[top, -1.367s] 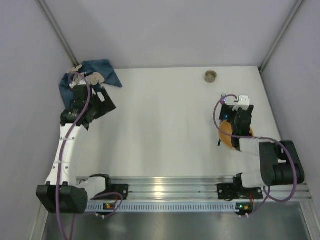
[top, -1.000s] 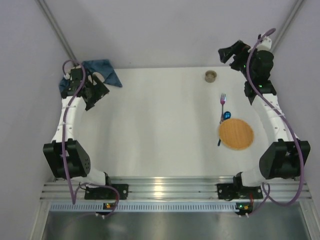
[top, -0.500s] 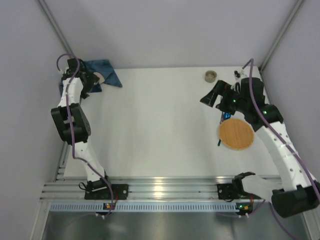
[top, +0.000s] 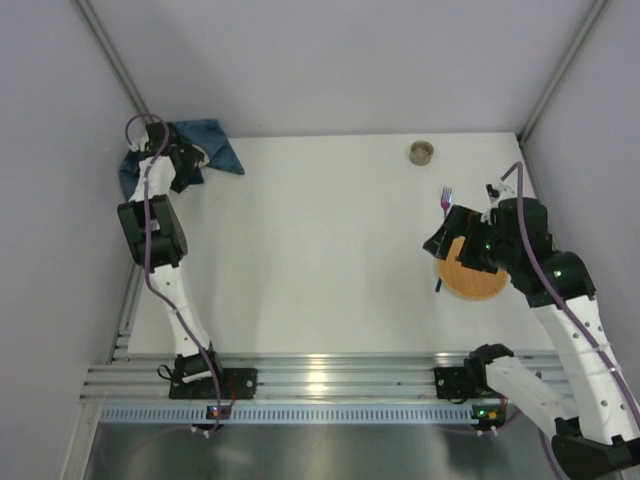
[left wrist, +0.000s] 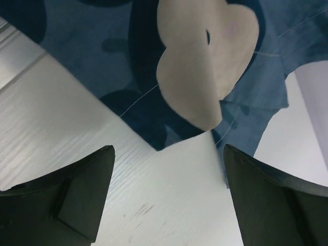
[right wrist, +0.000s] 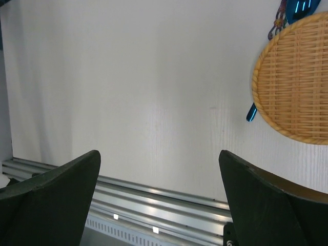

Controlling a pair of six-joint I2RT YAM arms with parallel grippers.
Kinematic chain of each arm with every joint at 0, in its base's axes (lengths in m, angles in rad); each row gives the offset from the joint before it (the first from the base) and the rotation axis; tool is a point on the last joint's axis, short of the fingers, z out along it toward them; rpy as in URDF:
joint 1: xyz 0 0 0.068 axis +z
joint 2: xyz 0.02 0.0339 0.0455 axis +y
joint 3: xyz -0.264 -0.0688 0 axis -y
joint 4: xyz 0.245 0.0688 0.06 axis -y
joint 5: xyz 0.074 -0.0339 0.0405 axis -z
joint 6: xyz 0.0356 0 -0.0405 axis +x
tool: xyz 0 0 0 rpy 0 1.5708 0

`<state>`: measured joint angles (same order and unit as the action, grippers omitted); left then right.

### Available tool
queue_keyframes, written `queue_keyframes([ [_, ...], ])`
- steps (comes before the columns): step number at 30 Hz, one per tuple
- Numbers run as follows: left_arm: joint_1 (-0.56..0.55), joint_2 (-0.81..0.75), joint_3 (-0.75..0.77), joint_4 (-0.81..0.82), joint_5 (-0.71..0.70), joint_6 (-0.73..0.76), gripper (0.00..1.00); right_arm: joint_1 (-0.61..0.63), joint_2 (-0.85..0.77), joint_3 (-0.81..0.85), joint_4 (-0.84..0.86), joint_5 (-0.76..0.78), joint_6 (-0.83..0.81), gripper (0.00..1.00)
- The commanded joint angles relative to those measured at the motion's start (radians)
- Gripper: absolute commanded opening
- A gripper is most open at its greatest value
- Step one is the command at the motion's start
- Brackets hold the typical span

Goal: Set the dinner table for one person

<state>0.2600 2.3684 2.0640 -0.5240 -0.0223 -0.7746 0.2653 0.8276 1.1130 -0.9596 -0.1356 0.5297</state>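
The white dinner table (top: 320,250) fills the top view. A blue cloth placemat with cartoon mouse faces (top: 212,148) lies crumpled in its far left corner; it also shows in the left wrist view (left wrist: 205,61). My left gripper (top: 188,168) is open and empty, hovering at the cloth's near edge (left wrist: 168,149). A round wicker plate (top: 475,270) lies at the right, with a fork (top: 446,200) and a blue utensil (right wrist: 251,113) beside it. My right gripper (top: 440,243) is open and empty above the plate's left edge (right wrist: 158,152). The plate shows in the right wrist view (right wrist: 294,82).
A small round cup (top: 421,152) stands at the far edge, right of centre. Grey walls close in the table on three sides. An aluminium rail (top: 320,375) with the arm bases runs along the near edge, also in the right wrist view (right wrist: 154,200).
Both arms swung about. My right gripper rose from just beyond the plate to over the plate's left edge. My left gripper reached out to the blue cloth and stayed there.
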Motion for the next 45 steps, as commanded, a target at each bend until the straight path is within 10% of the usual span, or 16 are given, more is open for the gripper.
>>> queue_keyframes([
  [1,0.005,0.026,0.065,0.127,-0.008,-0.049,0.92,-0.003,0.016,0.03,-0.03,0.034,-0.027,1.0],
  [8,0.005,0.21,0.283,0.077,-0.001,-0.063,0.89,-0.003,0.054,0.028,-0.042,0.033,-0.045,1.0],
  [14,0.005,0.272,0.291,0.107,0.062,-0.107,0.48,-0.003,0.054,0.021,-0.054,0.042,-0.056,1.0],
  [18,-0.002,0.261,0.288,0.092,0.081,-0.117,0.0,-0.003,0.051,0.025,-0.054,0.053,-0.053,1.0],
  [32,-0.231,-0.268,-0.247,0.116,0.052,0.052,0.0,-0.001,0.093,-0.013,0.087,-0.015,-0.001,1.0],
  [44,-0.832,-0.44,-0.479,0.044,0.063,-0.103,0.01,-0.001,0.151,-0.031,0.134,-0.045,-0.002,1.0],
  [45,-0.884,-0.425,-0.461,0.041,0.085,-0.104,0.15,-0.001,0.153,-0.033,0.136,-0.047,0.003,1.0],
])
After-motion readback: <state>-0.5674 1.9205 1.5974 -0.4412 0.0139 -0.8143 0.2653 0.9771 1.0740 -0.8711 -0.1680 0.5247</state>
